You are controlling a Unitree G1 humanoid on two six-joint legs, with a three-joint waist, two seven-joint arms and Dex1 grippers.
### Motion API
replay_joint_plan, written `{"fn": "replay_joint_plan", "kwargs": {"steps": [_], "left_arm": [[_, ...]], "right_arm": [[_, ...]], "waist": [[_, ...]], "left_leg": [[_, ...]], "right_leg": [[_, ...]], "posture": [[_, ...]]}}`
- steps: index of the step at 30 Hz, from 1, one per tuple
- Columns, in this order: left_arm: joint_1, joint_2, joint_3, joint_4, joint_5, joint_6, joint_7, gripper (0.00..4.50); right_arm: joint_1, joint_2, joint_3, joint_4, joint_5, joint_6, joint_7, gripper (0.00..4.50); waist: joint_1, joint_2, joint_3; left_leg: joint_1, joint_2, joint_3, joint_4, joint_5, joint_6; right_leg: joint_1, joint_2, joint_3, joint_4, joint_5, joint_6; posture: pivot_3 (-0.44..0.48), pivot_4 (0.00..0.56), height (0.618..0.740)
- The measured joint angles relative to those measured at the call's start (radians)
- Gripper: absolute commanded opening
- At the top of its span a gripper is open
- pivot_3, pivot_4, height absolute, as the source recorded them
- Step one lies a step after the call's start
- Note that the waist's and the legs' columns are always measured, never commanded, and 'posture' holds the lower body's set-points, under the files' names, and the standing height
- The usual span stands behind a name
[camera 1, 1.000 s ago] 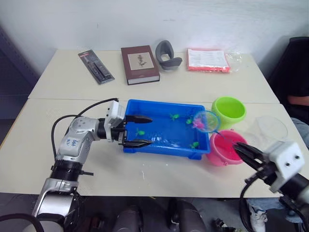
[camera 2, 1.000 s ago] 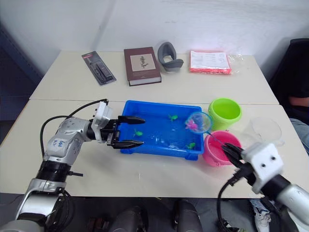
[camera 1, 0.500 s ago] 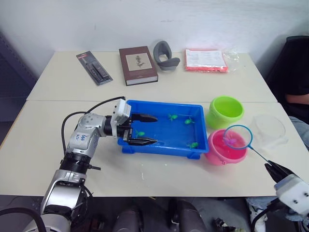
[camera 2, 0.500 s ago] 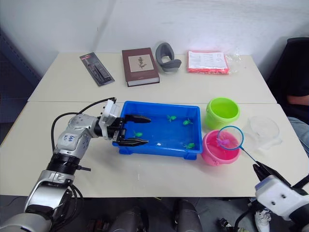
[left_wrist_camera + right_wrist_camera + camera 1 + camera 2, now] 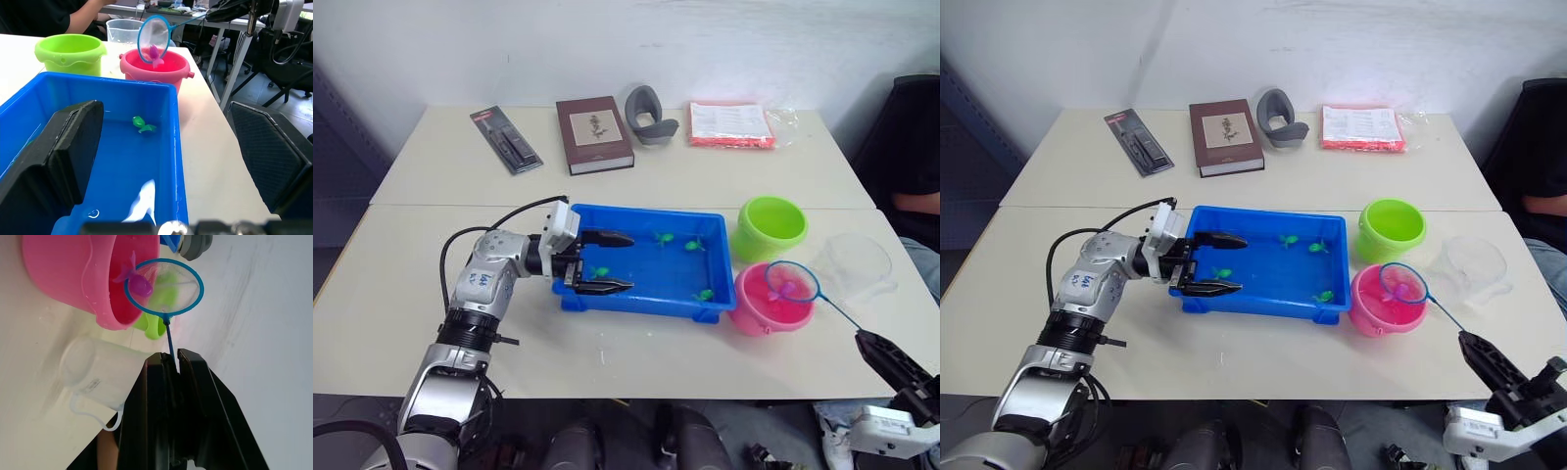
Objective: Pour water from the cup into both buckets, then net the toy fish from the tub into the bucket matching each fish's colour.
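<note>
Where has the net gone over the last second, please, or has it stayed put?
Yes, it moved: the net left the tub and now hangs over the pink bucket.

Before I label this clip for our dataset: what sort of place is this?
Probably an office or lab. Two plain tables stand against a white wall, a book and packaged items lie at the back, and the left wrist view shows more desks with cables and a seated person.

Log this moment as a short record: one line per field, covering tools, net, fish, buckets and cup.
right tool: shut on the net handle
net: over the pink bucket, one pink fish inside
left tool: open, straddling the tub's near-left wall
tub: four green fish in it
green bucket: behind the pink one
cup: upright, right of the buckets
</note>
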Motion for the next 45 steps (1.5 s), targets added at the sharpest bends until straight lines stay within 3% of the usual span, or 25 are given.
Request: {"fn": "replay_joint_plan", "kwargs": {"steps": [27, 31, 33, 38, 42, 45], "left_arm": [[-0.008, -0.019, 0.005, 0.039, 0.013, -0.038, 0.005, 4.44], [-0.009, -0.019, 0.007, 0.041, 0.014, -0.039, 0.005, 4.44], [-0.009, -0.008, 0.012, 0.044, 0.014, -0.039, 0.001, 4.44], [-0.013, 0.033, 0.020, 0.057, 0.017, -0.052, -0.016, 4.44], [-0.010, 0.074, 0.044, 0.082, 0.023, -0.062, -0.020, 4.44], [-0.008, 0.085, 0.051, 0.082, 0.025, -0.066, -0.020, 4.44]], "right_arm": [[0.015, 0.036, -0.027, -0.042, 0.021, 0.016, -0.007, 0.00], [-0.003, 0.027, -0.020, -0.065, 0.133, 0.066, 0.041, 0.00], [-0.032, -0.026, 0.014, -0.089, 0.307, 0.170, 0.122, 0.00], [-0.167, -0.285, 0.178, -0.259, 0.749, 0.527, 0.390, 0.00], [-0.311, -0.486, 0.291, -0.276, 0.827, 0.789, 0.548, 0.00], [-0.442, -0.590, 0.381, -0.249, 0.808, 0.878, 0.604, 0.00]], "waist": [[-0.004, 0.000, 0.000], [-0.008, 0.000, 0.000], [-0.012, 0.000, 0.000], [-0.021, 0.000, 0.000], [-0.015, 0.000, 0.000], [-0.006, -0.001, 0.000]], "left_leg": [[0.000, 0.000, -0.002, 0.000, 0.000, 0.000], [0.000, 0.000, -0.002, 0.000, 0.000, 0.000], [0.001, 0.000, -0.002, 0.001, 0.000, 0.001], [0.002, 0.001, -0.005, 0.001, 0.000, 0.002], [0.000, 0.000, -0.006, 0.002, -0.001, 0.004], [-0.001, -0.001, -0.006, 0.003, -0.002, 0.005]], "right_leg": [[0.001, -0.001, -0.001, 0.000, 0.000, -0.001], [0.001, -0.001, -0.001, 0.000, 0.000, -0.001], [0.002, -0.001, -0.001, 0.001, 0.000, -0.001], [0.002, -0.002, -0.003, 0.003, -0.001, -0.002], [0.002, -0.004, -0.005, 0.002, -0.001, -0.002], [0.002, -0.005, -0.005, 0.001, 0.000, -0.001]], "posture": [[0.000, 0.150, 0.740], [0.000, 0.150, 0.740], [0.000, 0.150, 0.740], [0.000, 0.150, 0.740], [0.000, 0.150, 0.740], [0.000, 0.150, 0.740]]}}
